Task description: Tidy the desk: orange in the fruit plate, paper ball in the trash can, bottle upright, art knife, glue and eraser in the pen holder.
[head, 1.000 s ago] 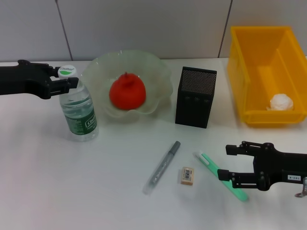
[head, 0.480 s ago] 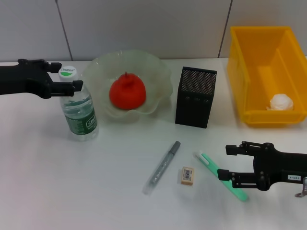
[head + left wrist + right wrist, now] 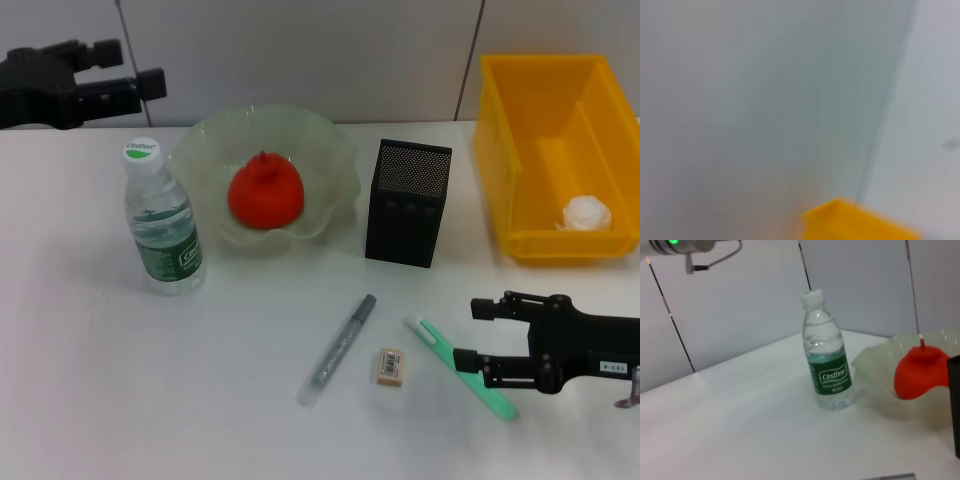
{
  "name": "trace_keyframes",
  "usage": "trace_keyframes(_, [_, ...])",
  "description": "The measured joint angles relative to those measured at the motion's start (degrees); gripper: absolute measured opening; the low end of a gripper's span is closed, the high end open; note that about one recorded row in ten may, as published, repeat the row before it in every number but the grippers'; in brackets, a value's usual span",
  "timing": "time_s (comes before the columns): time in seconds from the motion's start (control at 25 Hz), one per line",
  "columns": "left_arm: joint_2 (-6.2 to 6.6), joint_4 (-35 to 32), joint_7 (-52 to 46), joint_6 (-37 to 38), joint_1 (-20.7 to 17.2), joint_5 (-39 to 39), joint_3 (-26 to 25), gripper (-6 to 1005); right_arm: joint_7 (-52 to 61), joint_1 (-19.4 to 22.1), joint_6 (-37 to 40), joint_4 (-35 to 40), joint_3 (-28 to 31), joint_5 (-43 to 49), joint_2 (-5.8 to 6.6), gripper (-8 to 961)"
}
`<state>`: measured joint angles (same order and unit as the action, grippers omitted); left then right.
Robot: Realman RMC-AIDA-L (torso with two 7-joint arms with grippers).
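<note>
**Three small items left, and the right tool is nearest**

You have the orange (image 3: 265,193) in the fruit plate (image 3: 325,140), the paper ball (image 3: 586,214) in the trash can (image 3: 500,130), and the bottle (image 3: 162,227) upright on the worktop (image 3: 150,380) at 9 o'clock of the plate. What remains lies in front of the pen holder (image 3: 407,203).

Your right tool (image 3: 478,335) hovers low, jaws wide apart, holding nothing. The green stick (image 3: 462,370), probably the art knife or the glue, runs from 10 to 4 o'clock, and its middle passes under the lower finger. The eraser (image 3: 391,366) sits just beside it at 9 o'clock, and the grey pen-like item (image 3: 340,347) lies further toward 9, its long axis running 1 to 7 o'clock.

Your left tool (image 3: 120,72) is raised at the far left, above and behind the bottle, jaws apart and empty. It is well apart from the small items, so the right arm looks the better choice.

The bottle's green label reads "Cestbon" in the right wrist view. The eraser's sleeve print is too small to read.
</note>
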<state>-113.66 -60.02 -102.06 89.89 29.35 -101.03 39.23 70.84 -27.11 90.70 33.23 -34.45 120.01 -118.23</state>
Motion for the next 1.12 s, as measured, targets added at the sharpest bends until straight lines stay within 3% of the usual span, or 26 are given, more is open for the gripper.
trace_keyframes(0.08, [0.62, 1.61, 0.40, 3.04, 0.00, 2.68, -0.04, 868, -0.09, -0.04, 0.04, 0.00, 0.00, -0.87, 0.05, 799])
trace_keyframes(0.12, [1.48, 5.41, 1.81, 9.89, 0.11, 6.48, 0.14, 868, -0.12, -0.11, 0.25, 0.00, -0.01, -1.88, 0.13, 799])
trace_keyframes(0.24, [1.19, 9.43, 4.53, 15.55, 0.33, 7.39, 0.27, 868, -0.10, -0.20, 0.64, 0.05, 0.01, -2.84, 0.23, 799])
trace_keyframes(0.32, [1.19, 9.43, 4.53, 15.55, 0.33, 7.39, 0.27, 868, 0.03, -0.33, 1.10, 0.13, 0.07, -3.84, 0.36, 799])
trace_keyframes(0.4, [-0.08, 15.92, 11.57, 17.79, -0.25, 7.06, 2.96, 868, 0.10, -0.39, 1.44, 0.15, 0.20, -4.77, 0.46, 799])
trace_keyframes(0.52, [-0.75, 21.29, 19.63, 17.75, -1.01, 7.04, 5.85, 868, 0.51, -0.65, 2.22, 0.20, 0.26, -6.03, 0.59, 799])
trace_keyframes(0.56, [-1.19, 25.29, 26.68, 16.90, -1.70, 7.05, 8.34, 868, 0.51, -0.65, 2.22, 0.20, 0.26, -6.03, 0.59, 799])
trace_keyframes(0.68, [-2.18, 30.18, 35.73, 11.96, -2.65, 4.35, 11.29, 868, 1.86, -0.96, 2.96, 0.83, 0.16, -6.16, 0.65, 799])
trace_keyframes(0.92, [-4.18, 31.66, 43.10, 3.26, -3.70, -5.43, 11.56, 868, 5.93, -1.43, 4.41, 3.67, -0.05, -6.16, 0.65, 799])
trace_keyframes(1.12, [-4.39, 31.72, 44.65, 2.23, -3.83, -6.90, 11.58, 868, 14.86, -2.53, 6.79, 9.42, -2.54, -5.09, 1.06, 798])
